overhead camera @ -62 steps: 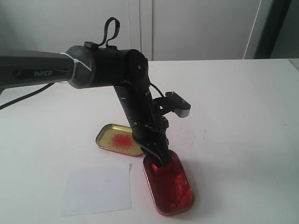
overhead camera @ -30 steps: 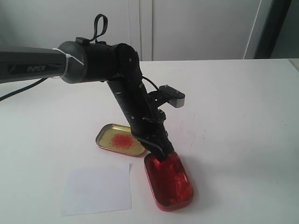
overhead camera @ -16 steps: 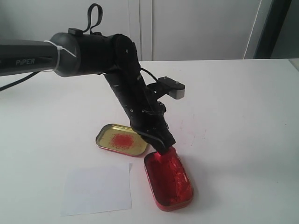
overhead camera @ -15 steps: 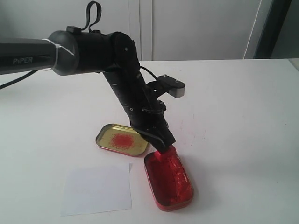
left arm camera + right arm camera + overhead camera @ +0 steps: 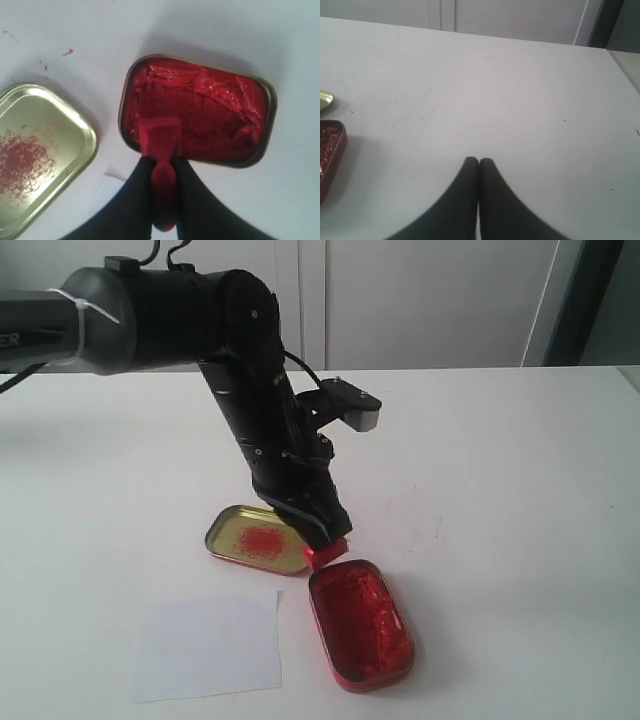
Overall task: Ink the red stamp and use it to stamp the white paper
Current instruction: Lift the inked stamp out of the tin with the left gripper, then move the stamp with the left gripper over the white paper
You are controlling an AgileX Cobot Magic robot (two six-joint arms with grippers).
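Observation:
My left gripper (image 5: 322,540) (image 5: 161,162) is shut on the red stamp (image 5: 328,551) (image 5: 160,142), gripping its knobbed handle, with the block base hanging just above the far end of the red ink tin (image 5: 360,625) (image 5: 200,112). The white paper (image 5: 207,645) lies flat to the left of that tin; one corner of the white paper (image 5: 112,181) shows in the left wrist view. My right gripper (image 5: 479,161) is shut on nothing, low over bare table well away from the stamp, and does not show in the exterior view.
A gold tin lid (image 5: 255,540) (image 5: 35,155) with a red smudge lies just behind the paper, beside the ink tin, whose edge (image 5: 331,150) also shows in the right wrist view. The white table (image 5: 500,490) spreads to the right. My left arm (image 5: 240,390) leans over the lid.
The left gripper has lifted the stamp out of the red ink and drawn it up and slightly back to the left. The arm has risen with it.

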